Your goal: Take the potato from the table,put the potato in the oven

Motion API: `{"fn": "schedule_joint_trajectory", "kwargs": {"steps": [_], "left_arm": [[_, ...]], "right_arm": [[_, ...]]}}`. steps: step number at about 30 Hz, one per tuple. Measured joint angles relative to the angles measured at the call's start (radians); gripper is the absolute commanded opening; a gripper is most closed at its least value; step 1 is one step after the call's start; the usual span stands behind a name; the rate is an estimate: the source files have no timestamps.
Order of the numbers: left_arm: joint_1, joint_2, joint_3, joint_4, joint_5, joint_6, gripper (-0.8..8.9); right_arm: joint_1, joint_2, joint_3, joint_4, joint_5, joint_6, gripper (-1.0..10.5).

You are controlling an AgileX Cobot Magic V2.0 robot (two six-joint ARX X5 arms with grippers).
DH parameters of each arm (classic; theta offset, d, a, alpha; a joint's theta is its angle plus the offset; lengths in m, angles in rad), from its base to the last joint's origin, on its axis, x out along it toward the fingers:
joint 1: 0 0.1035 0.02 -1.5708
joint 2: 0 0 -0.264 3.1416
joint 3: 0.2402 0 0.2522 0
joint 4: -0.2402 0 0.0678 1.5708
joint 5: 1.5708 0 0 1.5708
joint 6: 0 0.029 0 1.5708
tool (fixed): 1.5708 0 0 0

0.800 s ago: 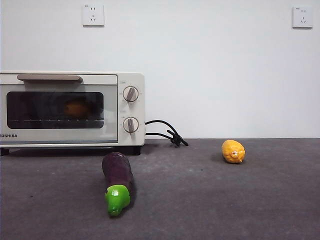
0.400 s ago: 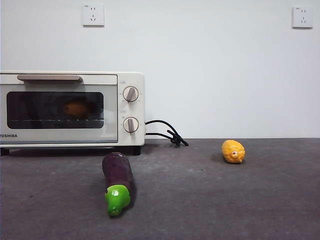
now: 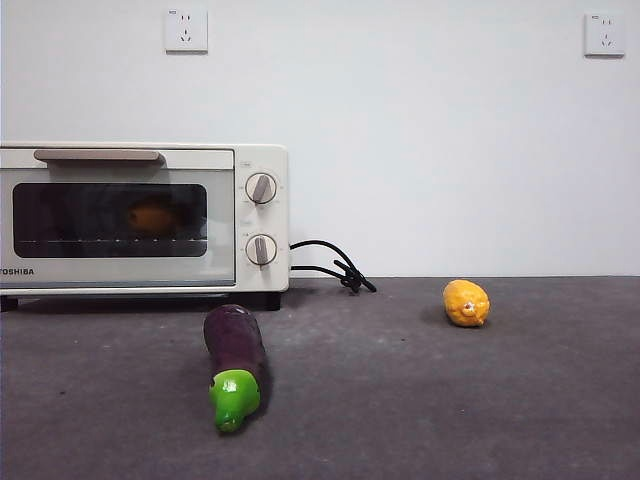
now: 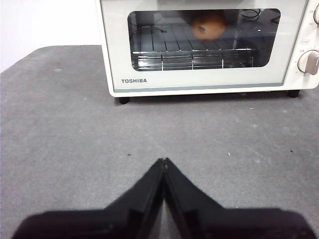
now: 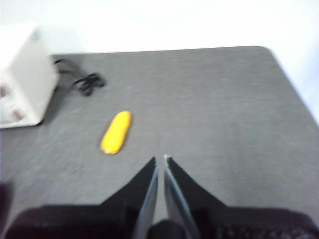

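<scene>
The potato point(image 4: 207, 25) sits on the rack inside the oven point(image 3: 262, 280), behind the shut glass door, so the task looks done. The left gripper point(image 4: 164, 164) hangs above the table point(image 4: 75, 139) in front of the oven, jaws pressed together on nothing. The right gripper point(image 5: 161, 162) hovers high above the table, its jaws almost touching and likewise empty. The eggplant point(image 3: 235, 360) lies untouched on the table.
</scene>
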Motion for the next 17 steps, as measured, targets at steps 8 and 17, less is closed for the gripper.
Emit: {"fn": "schedule_joint_trajectory", "kwargs": {"steps": [8, 17], "left_arm": [[0.000, 0.006, 0.000, 0.000, 0.001, 0.000, -0.04], [0.000, 0.014, 0.000, 0.000, 0.002, 0.000, -0.04]], "right_arm": [[-0.258, -0.081, -0.056, 0.000, 0.033, -0.011, 0.3], [-0.555, -0.316, -0.363, 0.220, -0.101, -0.031, 0.3]]}}
